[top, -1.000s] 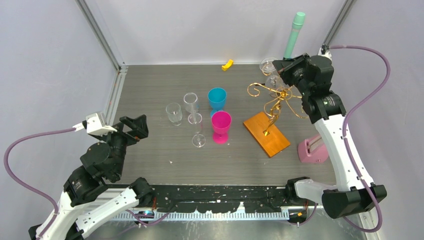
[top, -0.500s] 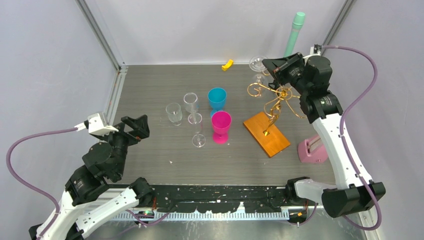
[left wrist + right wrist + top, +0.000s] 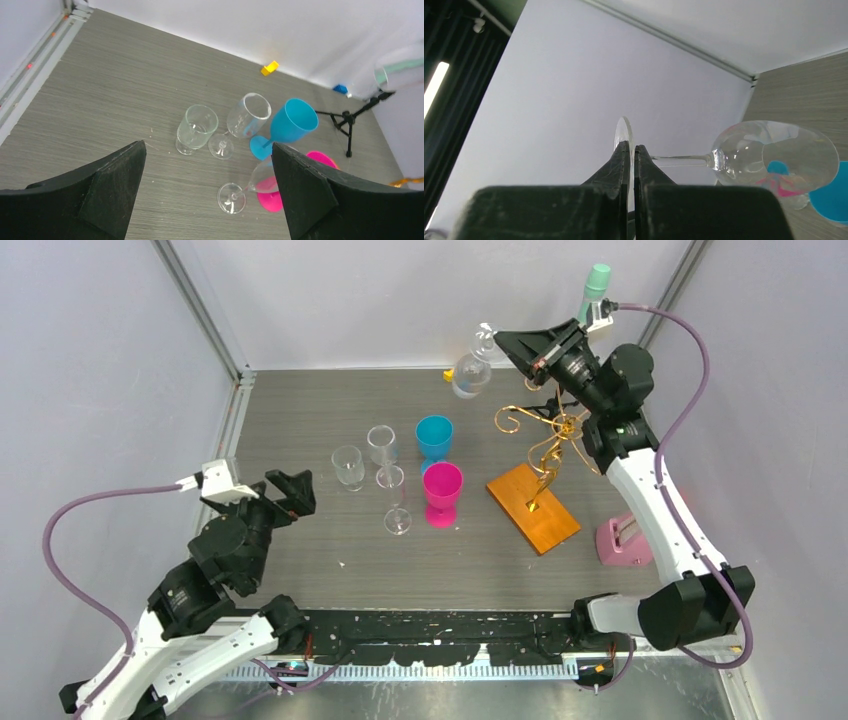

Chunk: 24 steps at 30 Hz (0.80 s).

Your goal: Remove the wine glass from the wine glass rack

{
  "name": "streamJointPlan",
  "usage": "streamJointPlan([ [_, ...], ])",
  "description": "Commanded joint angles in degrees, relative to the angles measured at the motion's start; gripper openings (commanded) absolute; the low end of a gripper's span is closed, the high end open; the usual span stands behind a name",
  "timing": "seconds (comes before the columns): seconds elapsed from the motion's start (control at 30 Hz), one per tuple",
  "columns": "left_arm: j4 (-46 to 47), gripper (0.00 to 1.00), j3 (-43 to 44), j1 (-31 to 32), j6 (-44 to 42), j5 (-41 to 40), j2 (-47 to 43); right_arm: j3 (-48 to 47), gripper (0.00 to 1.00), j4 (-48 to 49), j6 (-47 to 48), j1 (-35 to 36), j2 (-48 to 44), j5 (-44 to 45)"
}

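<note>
Hanging clear of wine glass rack (image 3: pixel 540 515) now: wine glass (image 3: pixel 468 375) was just beside gold arms half second ago, has since travelled left and up, toward back wall. Right jaws shut on glass foot, gripped edge-on. Stem hangs near vertical, long axis running across jaws' pointing direction, bowl (image 3: pixel 774 155) at far end, pointing down. Left jaws wide apart, holding nothing, over desk (image 3: pixel 300 420), shifted slightly right.
</note>
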State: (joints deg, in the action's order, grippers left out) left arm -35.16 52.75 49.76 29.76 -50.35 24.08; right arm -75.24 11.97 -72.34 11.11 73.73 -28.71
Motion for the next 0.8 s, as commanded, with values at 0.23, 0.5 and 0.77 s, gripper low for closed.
streamJointPlan([
  [0.23,9.3,1.0,2.8,0.1,-23.4,18.9,6.6,-3.2,0.0,8.2,-12.9,18.3,3.9,-5.4],
  [0.5,12.6,1.0,4.4,0.1,-26.8,32.2,7.5,-3.7,0.0,6.6,-15.7,29.8,7.5,-3.9],
  [0.77,17.6,0.99,2.4,0.1,-27.4,34.2,6.3,-5.0,0.0,10.0,-21.1,35.6,11.5,-4.6],
])
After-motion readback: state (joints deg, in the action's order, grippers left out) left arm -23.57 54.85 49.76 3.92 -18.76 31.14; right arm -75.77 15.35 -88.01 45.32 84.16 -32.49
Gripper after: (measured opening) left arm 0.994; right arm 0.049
